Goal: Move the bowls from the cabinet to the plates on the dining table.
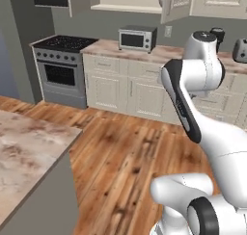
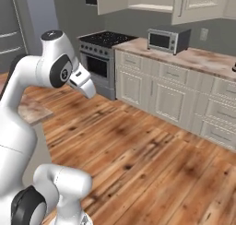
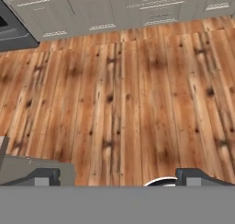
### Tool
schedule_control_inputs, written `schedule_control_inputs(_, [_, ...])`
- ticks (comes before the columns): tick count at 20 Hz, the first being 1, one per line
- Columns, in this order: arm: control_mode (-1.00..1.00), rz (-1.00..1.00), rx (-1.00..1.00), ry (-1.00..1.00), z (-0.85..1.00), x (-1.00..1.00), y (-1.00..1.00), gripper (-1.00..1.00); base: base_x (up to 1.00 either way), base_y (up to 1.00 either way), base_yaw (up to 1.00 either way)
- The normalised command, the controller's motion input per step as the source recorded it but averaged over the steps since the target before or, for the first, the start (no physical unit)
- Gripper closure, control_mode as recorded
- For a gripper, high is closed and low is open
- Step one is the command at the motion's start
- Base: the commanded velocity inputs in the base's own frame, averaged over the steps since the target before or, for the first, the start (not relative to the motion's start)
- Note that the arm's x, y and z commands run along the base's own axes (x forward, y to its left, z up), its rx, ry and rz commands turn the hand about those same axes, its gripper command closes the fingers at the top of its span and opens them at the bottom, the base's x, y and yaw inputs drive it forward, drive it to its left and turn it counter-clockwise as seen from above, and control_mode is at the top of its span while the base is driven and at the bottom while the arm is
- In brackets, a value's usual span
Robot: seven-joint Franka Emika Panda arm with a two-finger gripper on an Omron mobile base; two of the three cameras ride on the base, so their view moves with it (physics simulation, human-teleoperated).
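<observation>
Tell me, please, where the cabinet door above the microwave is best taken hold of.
Probably by its vertical bar handle, approached from the front with the open gripper turned so its fingers close sideways across the bar. The cabinet door is a flat panel with nothing else to pinch.

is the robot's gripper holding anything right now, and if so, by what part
Nothing is held. In the hand view the gripper is open, its two fingertips far apart, with only bare wooden floor between them.

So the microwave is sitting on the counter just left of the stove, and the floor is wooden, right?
Not quite: the microwave sits on the counter to the right of the stove, as the left base view shows. The floor is wooden.
</observation>
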Motion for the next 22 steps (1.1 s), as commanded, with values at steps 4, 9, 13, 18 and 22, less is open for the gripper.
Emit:
schedule_control_inputs(4, [1.00, 0.00, 0.00, 0.00, 0.00, 0.00, 0.00, -1.00, 0.71, -0.02, 0.09])
schedule_control_inputs(9, [1.00, 0.00, 0.00, 0.00, 0.00, 0.00, 0.00, -1.00, 0.75, 0.00, 0.09])
schedule_control_inputs(13, [1.00, 0.00, 0.00, 0.00, 0.00, 0.00, 0.00, -1.00, 0.89, -0.04, 0.08])
schedule_control_inputs(18, [1.00, 0.00, 0.00, 0.00, 0.00, 0.00, 0.00, -1.00, 0.95, -0.01, 0.03])
schedule_control_inputs(22, [1.00, 0.00, 0.00, 0.00, 0.00, 0.00, 0.00, -1.00, 0.94, 0.00, 0.00])
